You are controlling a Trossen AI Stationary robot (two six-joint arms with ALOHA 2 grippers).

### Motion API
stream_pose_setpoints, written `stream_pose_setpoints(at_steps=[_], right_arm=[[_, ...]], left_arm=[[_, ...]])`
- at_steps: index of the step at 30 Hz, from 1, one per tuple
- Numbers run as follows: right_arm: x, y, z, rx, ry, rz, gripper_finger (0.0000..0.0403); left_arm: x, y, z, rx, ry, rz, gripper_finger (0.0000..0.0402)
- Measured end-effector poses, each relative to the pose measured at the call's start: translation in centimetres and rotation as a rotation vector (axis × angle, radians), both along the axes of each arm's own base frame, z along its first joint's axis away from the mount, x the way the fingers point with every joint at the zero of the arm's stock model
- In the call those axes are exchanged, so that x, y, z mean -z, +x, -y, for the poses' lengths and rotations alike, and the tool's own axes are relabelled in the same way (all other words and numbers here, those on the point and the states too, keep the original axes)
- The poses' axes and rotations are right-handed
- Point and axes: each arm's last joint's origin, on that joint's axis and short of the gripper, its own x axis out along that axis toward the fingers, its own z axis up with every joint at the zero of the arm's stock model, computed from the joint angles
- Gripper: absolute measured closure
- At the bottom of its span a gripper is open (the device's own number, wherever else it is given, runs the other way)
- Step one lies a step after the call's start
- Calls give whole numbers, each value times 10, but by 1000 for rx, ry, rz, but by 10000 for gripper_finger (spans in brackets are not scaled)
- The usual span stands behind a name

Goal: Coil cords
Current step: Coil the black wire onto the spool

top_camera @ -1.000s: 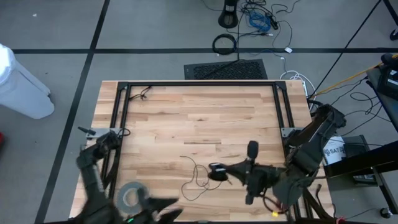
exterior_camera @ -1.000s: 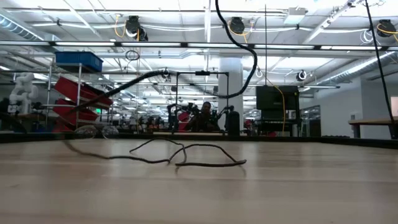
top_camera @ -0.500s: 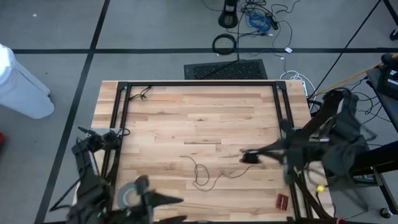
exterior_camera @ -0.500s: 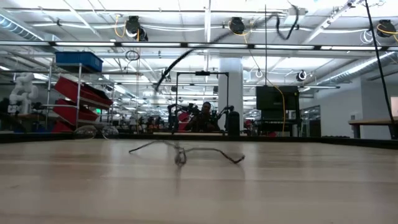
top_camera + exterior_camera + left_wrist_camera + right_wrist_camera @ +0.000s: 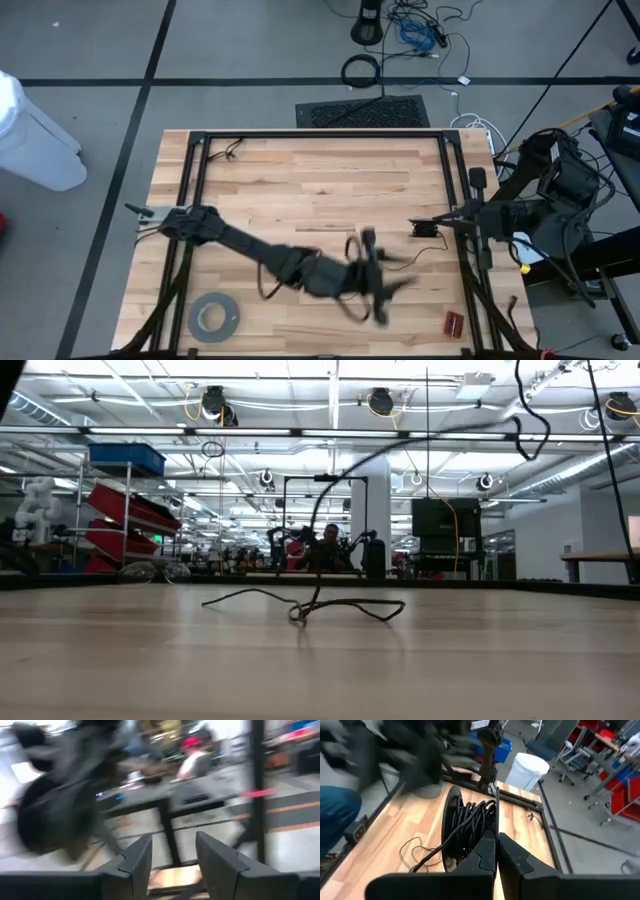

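Left hand [image 5: 372,282], blurred, over the near middle of the pale wooden worktop [image 5: 300,180], fingers [image 5: 137,857] apart, seemingly empty. Thin dark wire [image 5: 300,603] lies loosely beneath it. Right hand [image 5: 440,226], clenched on the small round black disc [image 5: 452,830], sits toward the right edge.

Left arm is reaching across the table's middle, left gripper [image 5: 375,285] blurred with fingers [image 5: 137,860] parted; right arm is sitting at the right edge, right gripper [image 5: 428,228] closed.

Wooden table [image 5: 320,180]: thin dark cord [image 5: 300,602], grey tape roll [image 5: 214,317].
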Motion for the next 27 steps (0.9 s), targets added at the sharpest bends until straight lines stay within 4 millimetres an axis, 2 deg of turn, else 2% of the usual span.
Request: stream_pose_setpoints(at_steps=[3,5,9,12,15,18,21,23,27], right_arm=[[3,-4,0,11,43,-19,403],[5,-6,1,19,67,-36,403],[8,-9,2,31,89,-55,403],[7,-9,2,30,94,-52,403],[7,-10,2,29,90,-45,403],[5,-12,7,36,115,-37,403],[4,-15,12,47,171,-36,403],[4,-18,15,39,207,-58,403],[4,-21,19,40,228,-68,403]], left_arm=[[8,11,-25,-125,-1,-67,253],[8,5,-32,-146,7,-149,257],[0,-17,-30,-165,-6,-279,258],[7,-25,-25,-181,1,-364,258],[29,-7,-17,-73,-41,-232,259],[68,13,-19,88,-102,-50,259],[105,16,-29,61,-98,-42,259],[111,10,-35,-3,-71,-57,259],[95,-16,-47,-114,-17,-48,259]])
